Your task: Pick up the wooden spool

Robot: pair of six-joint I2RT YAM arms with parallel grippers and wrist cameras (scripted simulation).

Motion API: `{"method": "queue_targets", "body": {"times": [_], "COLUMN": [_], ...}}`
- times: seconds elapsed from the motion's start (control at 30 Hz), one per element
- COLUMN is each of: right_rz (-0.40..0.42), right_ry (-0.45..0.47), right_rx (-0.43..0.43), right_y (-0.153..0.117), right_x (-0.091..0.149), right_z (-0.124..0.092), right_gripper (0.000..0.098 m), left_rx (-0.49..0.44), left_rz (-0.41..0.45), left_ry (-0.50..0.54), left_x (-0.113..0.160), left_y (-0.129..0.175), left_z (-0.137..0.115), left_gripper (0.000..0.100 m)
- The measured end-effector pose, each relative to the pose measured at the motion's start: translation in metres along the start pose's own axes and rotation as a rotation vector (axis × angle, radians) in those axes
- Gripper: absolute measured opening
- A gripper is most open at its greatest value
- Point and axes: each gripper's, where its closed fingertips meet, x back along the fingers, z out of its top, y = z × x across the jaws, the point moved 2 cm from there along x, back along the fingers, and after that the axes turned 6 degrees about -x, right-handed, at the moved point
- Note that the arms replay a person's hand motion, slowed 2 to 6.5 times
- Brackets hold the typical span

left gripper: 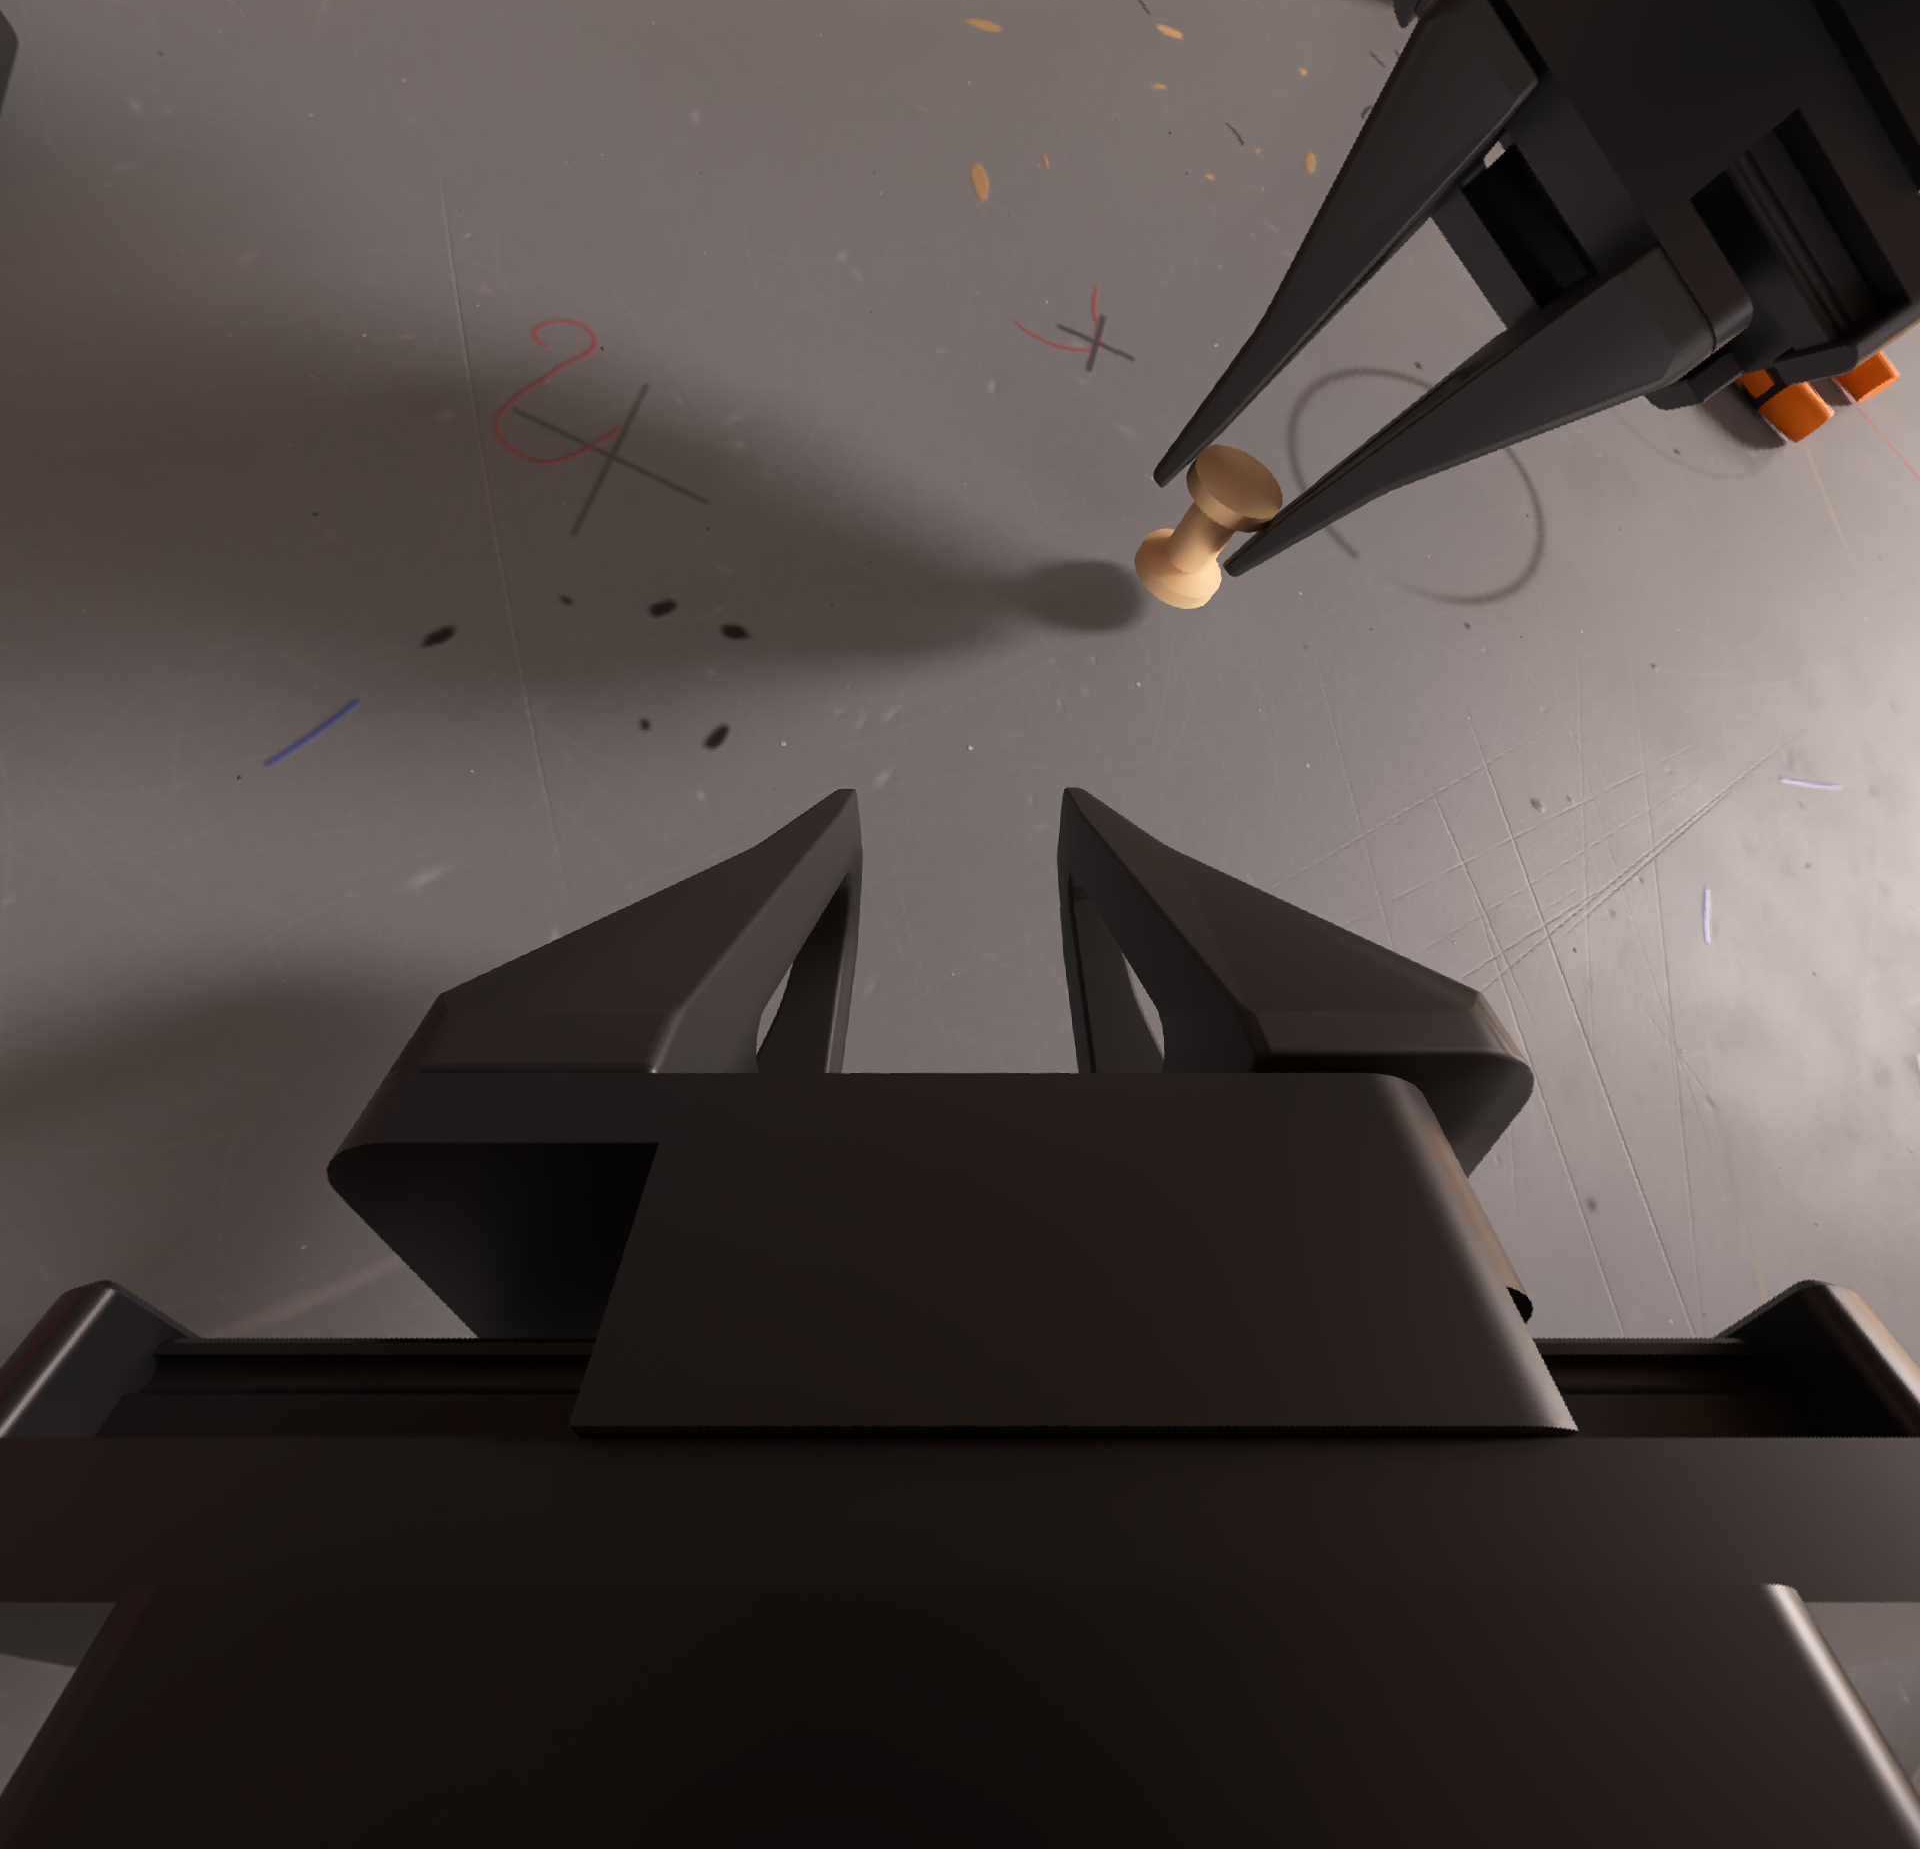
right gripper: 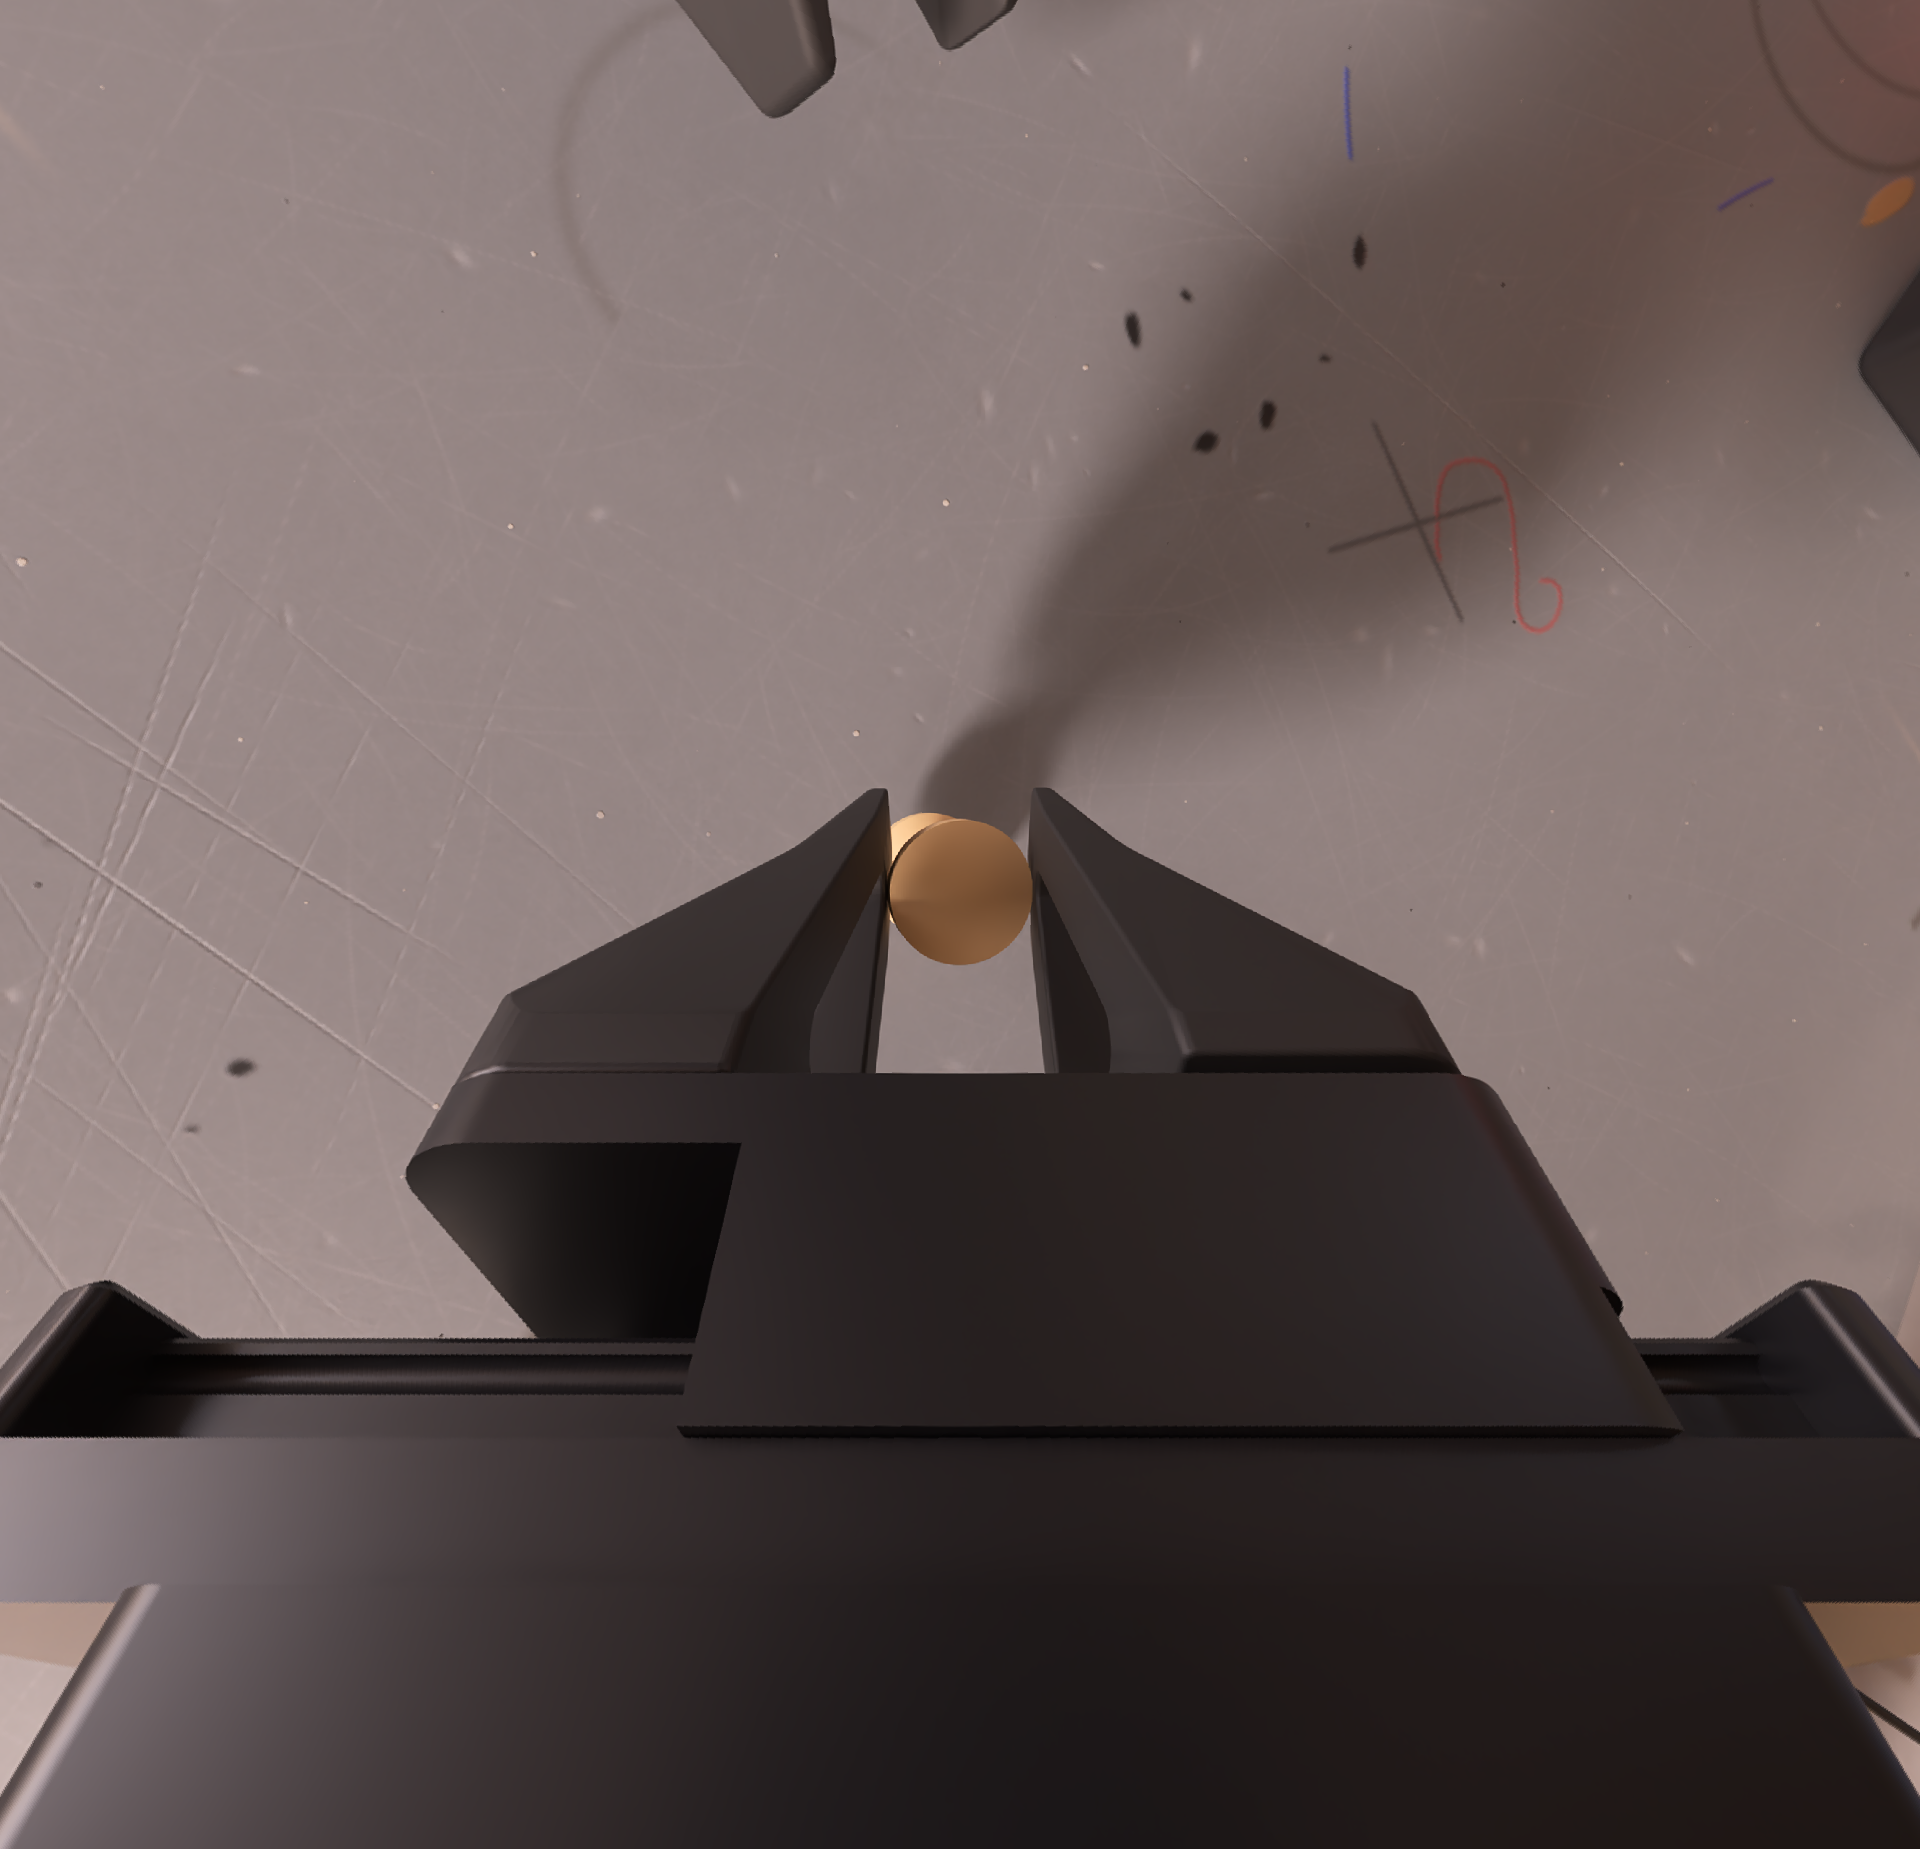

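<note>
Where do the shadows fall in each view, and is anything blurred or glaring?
Left wrist view: wooden spool in the right gripper casts a soft dark shadow leftward on the table. Right wrist view: a curved shadow runs up-right beyond the right gripper. Both sharp, no glare.

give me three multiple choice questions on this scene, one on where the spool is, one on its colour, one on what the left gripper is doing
1. Where is the wooden spool?
A. Between the right gripper's fingers
B. Between the left gripper's fingers
C. Lying alone on the table

2. What colour is the spool?
A. Blue
B. Light tan
C. Black

3. What state is the left gripper in?
A. Shut on the spool
B. Open with nothing in it
C. Out of sight

Answers:
1 A: the right gripper has a finger on each side of the spool's top disc.
2 B: both views show pale tan wood.
3 B: its fingers stand apart with only bare grey table between them.
</note>
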Motion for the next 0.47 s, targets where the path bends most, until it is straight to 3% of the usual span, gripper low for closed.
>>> {"method": "queue_targets", "body": {"times": [0.47], "right_rz": [-0.006], "right_ry": [0.02], "right_rx": [0.003], "right_y": [0.0011], "right_x": [0.0009], "right_z": [0.002], "right_gripper": [0.0224], "left_rx": [0.001], "left_rz": [-0.04], "left_ry": [-0.003], "left_x": [0.0005], "left_y": [0.0058], "left_z": [-0.0014], "left_gripper": [0.023]}}
